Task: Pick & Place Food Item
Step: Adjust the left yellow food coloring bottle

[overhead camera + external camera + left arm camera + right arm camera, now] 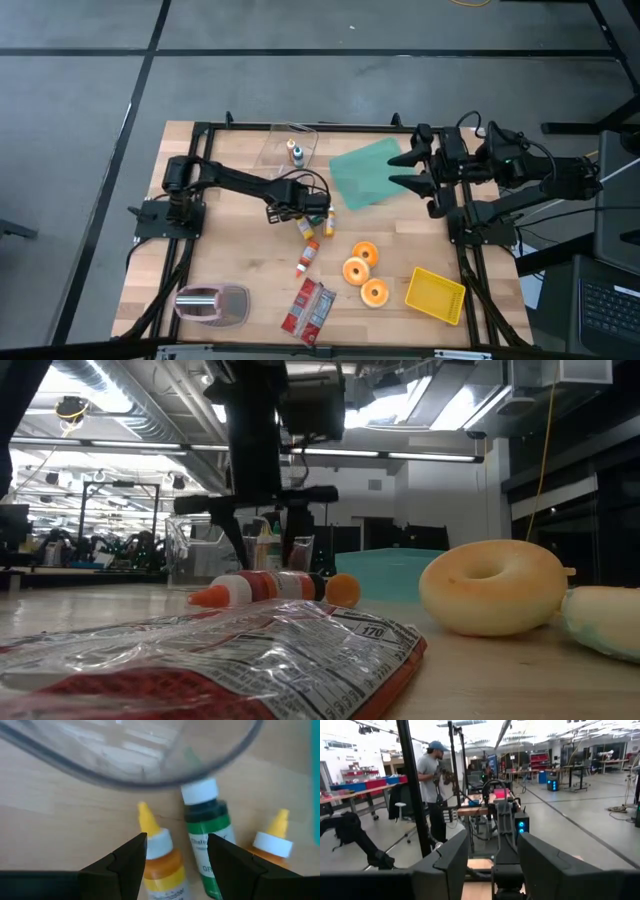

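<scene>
Three small bottles lie on their sides on the wooden table below a clear container (150, 760): a yellow-capped orange one (161, 862), a green one with a white cap (206, 837) and another orange one (272, 845). My left gripper (177, 842) hangs open just above them, pointing steeply down, its fingers on either side of the orange and green bottles. It shows at the table's middle (298, 207) in the high view. Three orange donuts (364, 270) lie nearer the front. My right gripper (403, 170) is raised at the right, open and level, holding nothing.
A teal dish (365, 172) sits at the back just right of centre, a yellow tray (436, 296) at the front right. A red snack packet (307, 310) and a pink-lidded clear box (212, 303) lie near the front edge. One more bottle (307, 258) lies alone; two more stand inside the clear container (294, 150).
</scene>
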Tool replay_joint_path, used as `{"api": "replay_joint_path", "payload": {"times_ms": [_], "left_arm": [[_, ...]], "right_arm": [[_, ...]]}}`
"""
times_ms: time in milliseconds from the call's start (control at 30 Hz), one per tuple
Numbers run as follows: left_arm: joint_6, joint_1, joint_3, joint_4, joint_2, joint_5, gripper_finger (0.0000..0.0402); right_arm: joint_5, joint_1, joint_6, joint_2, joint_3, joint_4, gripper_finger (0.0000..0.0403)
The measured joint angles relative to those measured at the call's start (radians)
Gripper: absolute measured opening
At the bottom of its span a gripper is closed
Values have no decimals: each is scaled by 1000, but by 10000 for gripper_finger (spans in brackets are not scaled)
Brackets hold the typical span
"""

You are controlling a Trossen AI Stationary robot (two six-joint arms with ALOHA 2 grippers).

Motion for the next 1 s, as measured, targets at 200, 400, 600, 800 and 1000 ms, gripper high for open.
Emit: {"api": "replay_joint_path", "payload": {"times_ms": [200, 400, 600, 800, 1000], "left_arm": [[-9, -2, -1, -30, 19, 26, 203], [-16, -1, -1, -71, 19, 26, 203], [-9, -2, -1, -50, 19, 35, 203], [-20, -1, -38, 18, 18, 66, 203], [-63, -6, -83, 130, 13, 56, 199]], "right_arm": [[-3, 0, -2, 0, 0, -41, 168], [-3, 0, -3, 0, 0, -48, 168], [-2, 0, -3, 0, 0, -50, 168], [0, -9, -3, 0, 0, -51, 168], [1, -24, -3, 0, 0, -52, 168]]}}
